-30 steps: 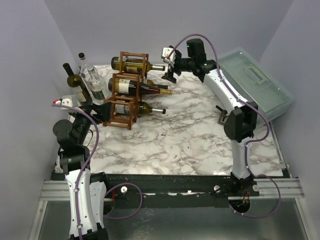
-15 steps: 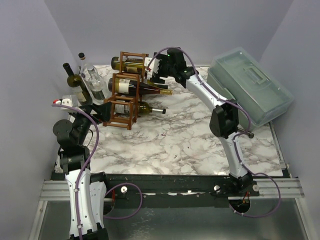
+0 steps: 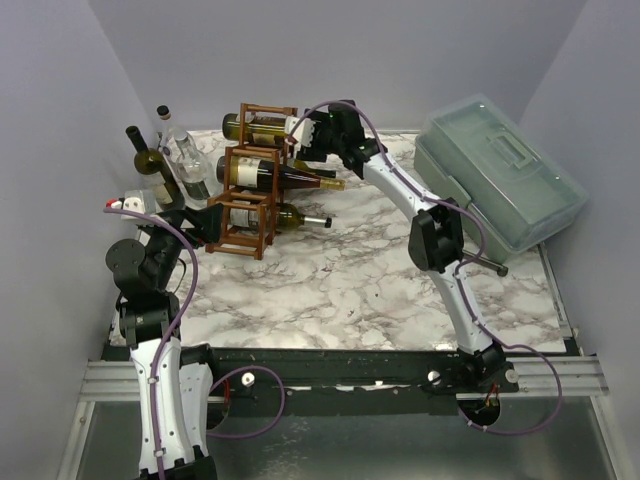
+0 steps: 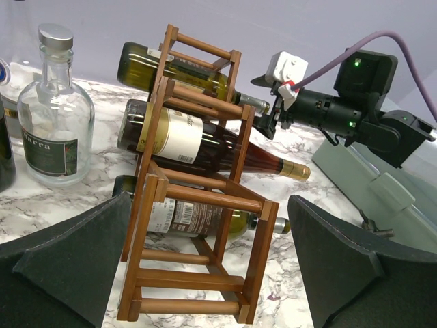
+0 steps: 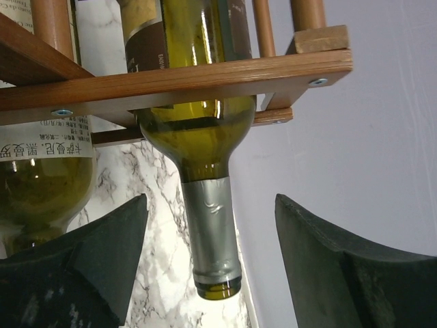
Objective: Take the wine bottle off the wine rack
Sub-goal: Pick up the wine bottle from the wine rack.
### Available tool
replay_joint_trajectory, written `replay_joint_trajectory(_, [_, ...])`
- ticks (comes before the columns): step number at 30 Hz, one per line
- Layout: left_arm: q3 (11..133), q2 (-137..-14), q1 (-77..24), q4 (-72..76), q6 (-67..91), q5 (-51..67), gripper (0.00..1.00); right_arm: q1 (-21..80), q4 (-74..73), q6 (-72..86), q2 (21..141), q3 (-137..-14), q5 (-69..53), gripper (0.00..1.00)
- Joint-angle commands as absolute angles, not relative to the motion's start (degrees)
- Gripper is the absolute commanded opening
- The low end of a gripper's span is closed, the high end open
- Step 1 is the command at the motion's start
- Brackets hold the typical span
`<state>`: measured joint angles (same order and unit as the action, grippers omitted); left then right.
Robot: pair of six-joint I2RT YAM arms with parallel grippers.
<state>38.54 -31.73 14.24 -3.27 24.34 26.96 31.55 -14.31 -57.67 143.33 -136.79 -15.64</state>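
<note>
right claw [image 5: 212, 236] spread | wine bottle [image 5: 196, 135] neck between, gaps both sides

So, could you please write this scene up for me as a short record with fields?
rack: wine rack upright on the marble table, four bottles lying in it
target: top bottle, foil-wrapped neck sticking out of the rack
right gripper: open, a finger on each side of that neck, not touching it
left gripper: open, facing the rack's lower tier, holding nothing
nearby: clear bottle standing left of the rack; plastic case at right
</note>
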Motion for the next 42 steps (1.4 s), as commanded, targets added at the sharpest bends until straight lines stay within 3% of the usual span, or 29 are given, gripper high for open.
replay_joint_trajectory(1, [38.2,-31.5,14.5,-2.4,23.6,26.5,0.99,32.2,-12.0,-59.3,146.4,-139.3,-13.7,0.76])
replay_joint_trajectory(4, [38.1,-31.5,14.5,-2.4,23.6,26.5,0.99,32.1,-11.3,-60.0,147.4,-140.1,-13.2,0.69])
replay_joint_trajectory(21, [38.2,-31.9,14.5,-2.4,23.8,26.7,0.99,32.2,-7.9,-61.6,150.5,-142.0,-15.1,0.64])
replay_joint_trajectory(42, [38.2,-32.0,14.5,-2.4,23.7,26.9,0.99,32.3,-5.9,-61.7,153.1,-143.7,-16.4,0.51])
